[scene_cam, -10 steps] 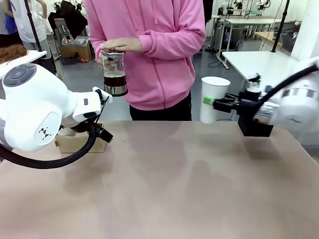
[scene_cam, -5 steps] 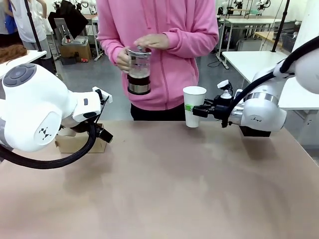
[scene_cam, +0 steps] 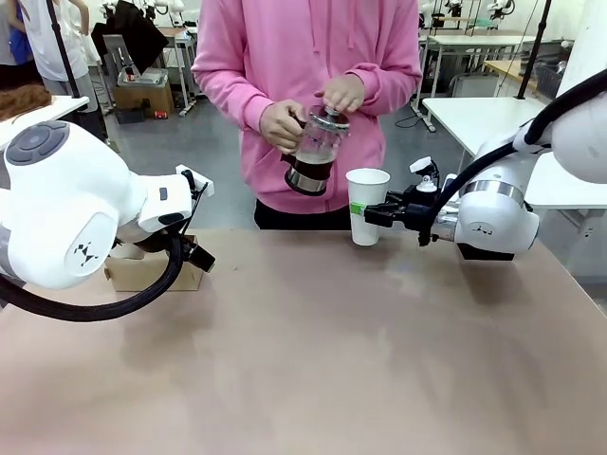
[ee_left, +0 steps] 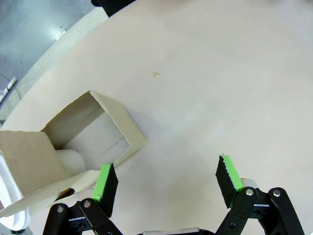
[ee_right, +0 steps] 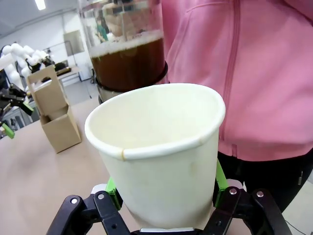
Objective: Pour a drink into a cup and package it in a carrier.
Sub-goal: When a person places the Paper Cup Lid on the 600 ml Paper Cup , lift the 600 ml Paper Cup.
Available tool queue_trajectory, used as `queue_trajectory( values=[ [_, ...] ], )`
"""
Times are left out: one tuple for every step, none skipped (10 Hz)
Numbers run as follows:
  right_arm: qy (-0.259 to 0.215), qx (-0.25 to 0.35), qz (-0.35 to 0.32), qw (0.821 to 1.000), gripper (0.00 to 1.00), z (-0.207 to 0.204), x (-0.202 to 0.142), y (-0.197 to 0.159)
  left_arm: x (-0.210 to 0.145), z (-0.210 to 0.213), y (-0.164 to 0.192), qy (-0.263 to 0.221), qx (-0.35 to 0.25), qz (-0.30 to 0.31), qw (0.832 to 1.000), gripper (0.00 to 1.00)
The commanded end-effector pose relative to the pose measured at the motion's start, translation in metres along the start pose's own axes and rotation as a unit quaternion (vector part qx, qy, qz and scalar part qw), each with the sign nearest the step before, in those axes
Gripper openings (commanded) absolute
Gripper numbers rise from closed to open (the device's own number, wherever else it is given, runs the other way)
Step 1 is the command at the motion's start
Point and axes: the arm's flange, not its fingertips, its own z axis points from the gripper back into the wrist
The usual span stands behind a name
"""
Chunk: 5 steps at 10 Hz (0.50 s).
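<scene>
Since a second ago the person has come across with the jug (scene_cam: pixel 315 152) from well left of the cup (scene_cam: pixel 368 190) to just beside it. The right arm has pulled the cup in and down from further right. Over the last half second the cup barely shifted while the jug closed the gap and tipped. The drink (scene_cam: pixel 309 172), dark brown in the jug's lower part, now sits just left of the cup and above its rim. It is close but not touching, as far as I can tell. The jug's long axis is tilted, lid end leaning toward the cup, base kicked away to the left. No stream shows yet, and the part of the cup's inner wall visible in the right wrist view is clean white. One hand (scene_cam: pixel 281 124) grips the jug's side and the other (scene_cam: pixel 343 93) holds the lid. The cup is upright, mouth up, pinched across its body by the right gripper (scene_cam: pixel 365 209), a green pad on either side. I can't tell if its base rests on the table (scene_cam: pixel 313 360). The pour comes from the cup's left, so my read is that the right arm just holds level and still. The carrier (scene_cam: pixel 152 274) sits well left of the cup on the table. The left gripper (ee_left: pixel 166 178) hangs just beside it, jaws spread wide, holding nothing. The left arm is nearer the carrier and the right has the cup, so packaging likely means carrying the cup leftward.
</scene>
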Motion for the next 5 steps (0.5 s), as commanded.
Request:
queue_trajectory(
  values=[
    [0.000, 0.000, 0.000, 1.000, 0.80, -0.0002, 0.0010, 0.0012, 0.0004, 0.0018, 0.0003, -0.002, 0.000, 0.000, 1.000, 1.00],
    [0.000, 0.000, 0.000, 1.000, 0.80, -0.0002, 0.0010, 0.0012, 0.0004, 0.0018, 0.0003, -0.002, 0.000, 0.000, 1.000, 1.00],
    [0.000, 0.000, 0.000, 1.000, 0.80, -0.0002, 0.0010, 0.0012, 0.0004, 0.0018, 0.0003, -0.002, 0.000, 0.000, 1.000, 1.00],
    [0.000, 0.000, 0.000, 1.000, 0.80, -0.0002, 0.0010, 0.0012, 0.0004, 0.0018, 0.0003, -0.002, 0.000, 0.000, 1.000, 1.00],
    [0.000, 0.000, 0.000, 1.000, 0.80, -0.0002, 0.0010, 0.0012, 0.0004, 0.0018, 0.0003, -0.002, 0.000, 0.000, 1.000, 1.00]
  ],
)
